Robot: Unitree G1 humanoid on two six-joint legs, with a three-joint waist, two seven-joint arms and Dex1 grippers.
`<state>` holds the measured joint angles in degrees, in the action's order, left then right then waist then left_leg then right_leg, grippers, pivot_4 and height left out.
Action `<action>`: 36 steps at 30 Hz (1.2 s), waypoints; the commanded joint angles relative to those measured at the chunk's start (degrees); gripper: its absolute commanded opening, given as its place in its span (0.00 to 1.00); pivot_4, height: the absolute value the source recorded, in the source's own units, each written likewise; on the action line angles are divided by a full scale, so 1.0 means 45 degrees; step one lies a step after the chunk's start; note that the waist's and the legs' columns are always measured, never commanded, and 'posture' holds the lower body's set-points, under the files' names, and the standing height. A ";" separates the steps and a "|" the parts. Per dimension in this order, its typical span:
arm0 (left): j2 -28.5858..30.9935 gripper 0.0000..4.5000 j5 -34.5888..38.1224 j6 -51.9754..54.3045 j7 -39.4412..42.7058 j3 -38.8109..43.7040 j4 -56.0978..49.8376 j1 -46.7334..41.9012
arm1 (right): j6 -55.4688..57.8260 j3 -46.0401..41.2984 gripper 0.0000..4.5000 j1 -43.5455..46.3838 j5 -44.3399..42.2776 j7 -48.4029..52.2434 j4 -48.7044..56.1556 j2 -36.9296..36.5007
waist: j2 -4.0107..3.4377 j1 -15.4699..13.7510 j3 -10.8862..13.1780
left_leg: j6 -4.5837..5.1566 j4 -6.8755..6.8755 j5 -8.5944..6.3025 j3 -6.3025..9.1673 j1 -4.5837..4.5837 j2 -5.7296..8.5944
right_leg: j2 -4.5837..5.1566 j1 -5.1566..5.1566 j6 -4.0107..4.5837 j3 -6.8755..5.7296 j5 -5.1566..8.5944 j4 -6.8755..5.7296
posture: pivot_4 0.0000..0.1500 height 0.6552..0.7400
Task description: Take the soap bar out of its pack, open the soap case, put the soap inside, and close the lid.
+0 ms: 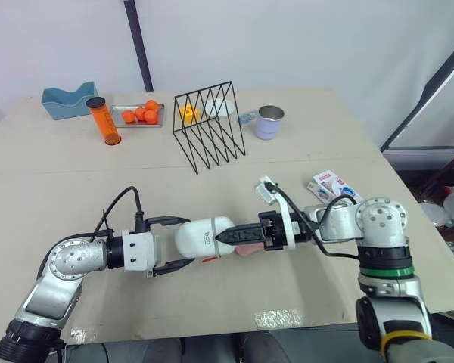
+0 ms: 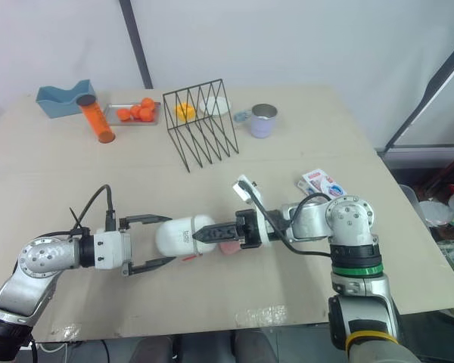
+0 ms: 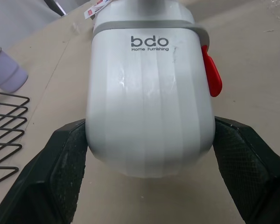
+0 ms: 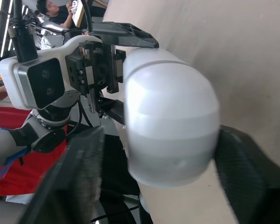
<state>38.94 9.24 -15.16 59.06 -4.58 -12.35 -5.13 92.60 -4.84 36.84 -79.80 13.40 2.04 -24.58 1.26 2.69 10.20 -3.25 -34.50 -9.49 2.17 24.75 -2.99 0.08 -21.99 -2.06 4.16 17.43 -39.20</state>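
Note:
The white soap case (image 1: 200, 236) is held on its side above the table's front middle, its lid closed and a red latch (image 3: 211, 72) on one flank. My left gripper (image 1: 172, 243) is shut on the soap case, one black finger (image 3: 60, 172) pressed to each side. From the right, my right gripper (image 1: 225, 237) reaches over the case's other end, open, its fingers (image 4: 84, 177) straddling that end with a gap. A pink soap bar (image 1: 247, 250) lies on the table just under the right gripper. The empty pack (image 1: 333, 185) rests behind the right arm.
A black wire rack (image 1: 209, 125) stands at the back middle, with a purple cup (image 1: 270, 122) to its right. An orange tube (image 1: 104, 121), a tray of oranges (image 1: 140, 115) and a blue holder (image 1: 68, 100) sit at the back left.

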 commanded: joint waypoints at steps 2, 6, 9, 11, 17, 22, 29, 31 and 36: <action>0.0032 0.78 0.0073 -0.0171 -0.0181 0.0057 -0.0262 -0.0096 | -0.0022 -0.0046 0.43 0.0012 -0.0435 0.0125 0.0257 -0.0080 | 0.0000 0.0000 0.0000 | 0.0000 0.0000 0.0000 0.0000 -0.0001 -0.0001 | -0.0002 0.0000 0.0000 0.0000 0.0000 0.0000 | 1.00 1.00; -0.0014 0.78 0.0060 -0.0104 -0.0249 0.0054 -0.0300 -0.0124 | -0.0022 -0.0038 0.43 -0.0011 -0.0398 0.0105 0.0257 -0.0047 | 0.0000 0.0000 0.0000 | 0.0000 -0.0001 0.0000 0.0000 0.0000 -0.0001 | -0.0001 0.0000 0.0001 0.0001 -0.0001 0.0000 | 1.00 1.00; -0.0031 0.78 0.0028 -0.0095 -0.0289 0.0043 -0.0316 -0.0133 | -0.0022 0.0039 0.43 -0.0047 -0.0334 0.0109 0.0280 -0.0060 | 0.0000 0.0000 0.0000 | 0.0000 -0.0001 0.0000 0.0000 0.0000 -0.0001 | -0.0002 0.0000 0.0000 0.0001 -0.0001 0.0000 | 1.00 1.00; -0.0049 0.78 0.0025 -0.0072 -0.0318 0.0037 -0.0340 -0.0136 | -0.0022 0.0101 0.43 -0.0095 -0.0324 0.0119 0.0309 -0.0084 | 0.0000 0.0000 0.0000 | 0.0000 -0.0001 0.0000 0.0000 0.0000 -0.0001 | -0.0002 -0.0001 0.0000 0.0001 -0.0001 0.0000 | 1.00 1.00; -0.0037 0.78 0.0092 -0.0001 -0.0325 0.0055 -0.0448 0.0033 | -0.0022 0.0085 0.43 -0.0180 -0.0294 0.0301 0.0267 -0.0117 | 0.0000 0.0001 0.0000 | 0.0000 -0.0001 0.0000 -0.0001 0.0000 -0.0001 | -0.0002 -0.0001 0.0001 0.0002 -0.0001 0.0000 | 1.00 1.00; 0.0038 0.78 0.0173 0.0046 -0.0310 0.0194 -0.0388 0.0118 | -0.0022 0.0046 0.43 -0.0244 -0.0225 0.0877 0.0136 -0.0312 | 0.0000 0.0000 0.0000 | 0.0000 -0.0001 0.0000 0.0000 0.0002 -0.0001 | -0.0002 -0.0002 0.0000 0.0001 -0.0001 0.0000 | 1.00 1.00; 0.0083 0.78 0.0359 0.0264 -0.0345 0.0331 -0.0443 0.0216 | -0.0022 0.0118 0.43 -0.0309 -0.0199 0.1752 0.0013 -0.0528 | 0.0000 0.0000 0.0000 | 0.0000 -0.0002 0.0000 -0.0002 0.0000 -0.0001 | -0.0003 -0.0002 0.0000 0.0002 -0.0001 0.0000 | 1.00 1.00; 0.0074 0.78 0.0399 0.0344 -0.0364 0.0351 -0.0455 0.0229 | -0.0022 0.0137 0.43 -0.0298 -0.0209 0.1935 -0.0027 -0.0576 | 0.0000 0.0000 0.0000 | 0.0000 -0.0001 0.0000 -0.0002 0.0001 -0.0002 | -0.0003 -0.0002 0.0000 0.0002 -0.0001 0.0000 | 1.00 1.00; 0.0149 0.78 0.0623 0.0712 -0.0353 0.0386 -0.0518 0.0369 | -0.0022 0.0132 0.43 -0.0276 0.0291 0.2404 -0.0216 -0.1020 | 0.0000 -0.0001 0.0000 | 0.0000 -0.0002 0.0000 -0.0002 0.0001 -0.0002 | -0.0004 -0.0002 0.0000 0.0002 -0.0001 0.0000 | 1.00 1.00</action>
<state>39.04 10.26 -12.60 57.84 -4.30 -13.30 -3.99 92.40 -4.02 35.24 -79.47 22.15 0.76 -27.59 1.26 2.69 10.20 -3.25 -34.51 -9.49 2.16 24.76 -2.99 0.06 -22.00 -2.06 4.18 17.43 -39.20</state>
